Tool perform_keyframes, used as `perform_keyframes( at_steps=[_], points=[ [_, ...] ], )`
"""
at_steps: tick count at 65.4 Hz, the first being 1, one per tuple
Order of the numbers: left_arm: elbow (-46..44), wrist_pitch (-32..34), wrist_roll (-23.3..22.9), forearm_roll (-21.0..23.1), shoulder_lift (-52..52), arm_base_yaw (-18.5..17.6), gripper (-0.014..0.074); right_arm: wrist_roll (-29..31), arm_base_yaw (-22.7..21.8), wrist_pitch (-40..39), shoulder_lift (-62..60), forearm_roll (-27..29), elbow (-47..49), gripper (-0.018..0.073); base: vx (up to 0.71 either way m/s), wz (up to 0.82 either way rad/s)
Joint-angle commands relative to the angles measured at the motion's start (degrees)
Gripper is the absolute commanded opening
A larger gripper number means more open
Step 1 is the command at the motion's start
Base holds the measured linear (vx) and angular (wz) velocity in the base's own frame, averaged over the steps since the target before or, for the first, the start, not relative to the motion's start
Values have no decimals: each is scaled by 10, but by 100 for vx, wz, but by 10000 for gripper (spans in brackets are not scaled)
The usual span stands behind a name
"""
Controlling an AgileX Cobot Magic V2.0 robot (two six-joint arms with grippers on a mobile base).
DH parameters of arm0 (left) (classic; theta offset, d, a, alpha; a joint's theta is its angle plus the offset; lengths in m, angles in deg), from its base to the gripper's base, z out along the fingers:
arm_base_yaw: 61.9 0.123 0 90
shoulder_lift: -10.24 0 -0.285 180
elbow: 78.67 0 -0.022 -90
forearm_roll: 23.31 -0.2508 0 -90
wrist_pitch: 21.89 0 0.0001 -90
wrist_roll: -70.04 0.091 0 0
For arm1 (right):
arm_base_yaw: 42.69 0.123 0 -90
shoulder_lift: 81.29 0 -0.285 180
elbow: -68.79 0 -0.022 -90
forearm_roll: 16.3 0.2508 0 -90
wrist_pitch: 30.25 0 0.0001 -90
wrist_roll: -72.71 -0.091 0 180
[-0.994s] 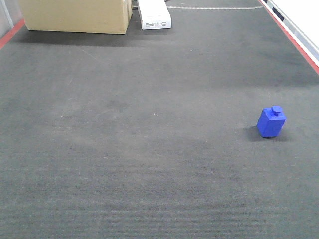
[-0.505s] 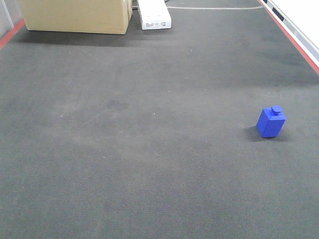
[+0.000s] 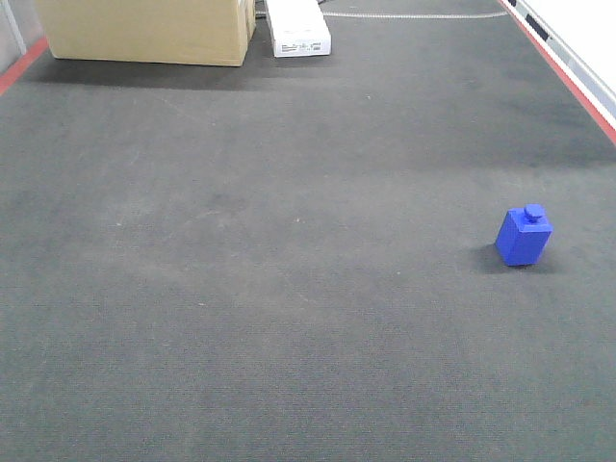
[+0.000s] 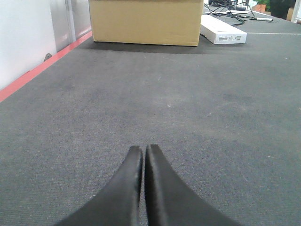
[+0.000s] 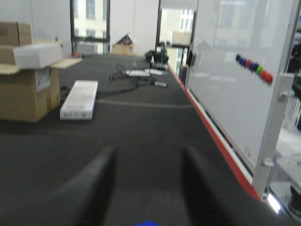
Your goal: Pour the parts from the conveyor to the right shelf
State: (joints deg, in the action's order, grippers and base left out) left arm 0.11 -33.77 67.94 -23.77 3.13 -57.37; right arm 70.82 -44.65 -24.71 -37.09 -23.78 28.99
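One small blue part [image 3: 524, 236], a block with a round stud on top, stands on the dark grey conveyor [image 3: 289, 289] at the right side of the front view. No gripper shows in that view. My left gripper [image 4: 143, 149] is shut with nothing between its fingers, low over bare belt [image 4: 211, 117]. My right gripper [image 5: 149, 153] is open, its blurred fingers wide apart. A sliver of the blue part [image 5: 147, 223] shows at the bottom edge between them, farther off than the tips. The right shelf is out of view.
A cardboard box [image 3: 144, 29] and a white carton [image 3: 298, 29] stand at the belt's far end. Red edge strips [image 3: 577, 87] run along both sides. A whiteboard with coloured magnets [image 5: 235, 80] stands beyond the right edge, and cables [image 5: 136, 77] lie far back.
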Motion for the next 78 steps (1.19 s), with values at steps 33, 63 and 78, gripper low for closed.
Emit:
perform_keyframes(
  at_steps=[33,63,78],
  points=[
    [-11,42,-5,5,6,-4,-6,-31,-5,62,157,34,87,591,0,0],
    [-11,42,-5,5,6,-4,-6,13,-15,418,474,34,429,564,0,0],
    [-11,42,-5,5,6,-4,-6,123,-48,596,635,96,623,564,0,0]
  ],
)
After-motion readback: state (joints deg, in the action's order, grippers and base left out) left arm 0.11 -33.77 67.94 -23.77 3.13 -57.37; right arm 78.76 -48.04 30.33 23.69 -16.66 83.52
